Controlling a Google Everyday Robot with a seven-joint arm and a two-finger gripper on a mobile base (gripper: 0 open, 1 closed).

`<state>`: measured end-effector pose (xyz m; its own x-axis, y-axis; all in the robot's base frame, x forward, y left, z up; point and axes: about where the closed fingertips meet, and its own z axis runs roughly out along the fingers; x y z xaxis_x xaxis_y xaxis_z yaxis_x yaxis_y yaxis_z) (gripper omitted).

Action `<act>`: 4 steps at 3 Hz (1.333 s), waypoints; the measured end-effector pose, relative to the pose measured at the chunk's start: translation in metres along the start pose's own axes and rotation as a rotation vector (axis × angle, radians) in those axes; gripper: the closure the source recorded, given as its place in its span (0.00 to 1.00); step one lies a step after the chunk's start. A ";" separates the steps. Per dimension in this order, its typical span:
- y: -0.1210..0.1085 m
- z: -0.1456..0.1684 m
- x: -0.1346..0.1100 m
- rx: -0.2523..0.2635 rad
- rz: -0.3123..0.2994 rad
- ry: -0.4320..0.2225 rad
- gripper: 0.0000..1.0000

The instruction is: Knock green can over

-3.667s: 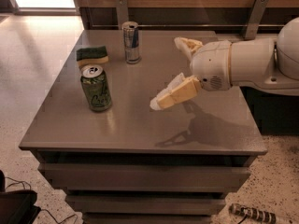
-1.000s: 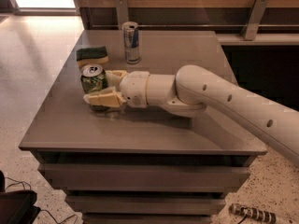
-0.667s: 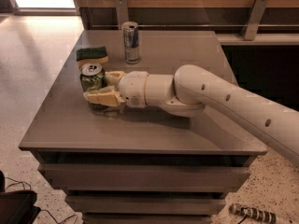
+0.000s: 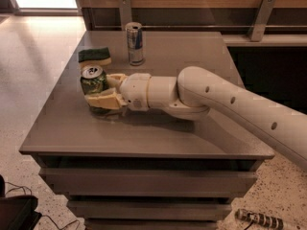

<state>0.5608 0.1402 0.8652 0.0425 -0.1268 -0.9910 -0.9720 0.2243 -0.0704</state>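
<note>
Glossy cream-white arm point(image 4: 230, 102) of rounded tubular segments, dotted with small dark screw holes; cylindrical wrist, ending in gripper point(image 4: 106, 90) by the tabletop's left side with pale yellowish fingers point(image 4: 103, 101).
</note>
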 end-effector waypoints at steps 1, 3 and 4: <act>0.000 0.000 0.000 0.000 0.000 0.000 1.00; -0.004 -0.020 -0.001 0.024 0.016 0.099 1.00; -0.004 -0.037 0.001 0.053 0.027 0.170 1.00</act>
<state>0.5568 0.1038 0.8690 -0.0279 -0.2802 -0.9595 -0.9584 0.2802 -0.0539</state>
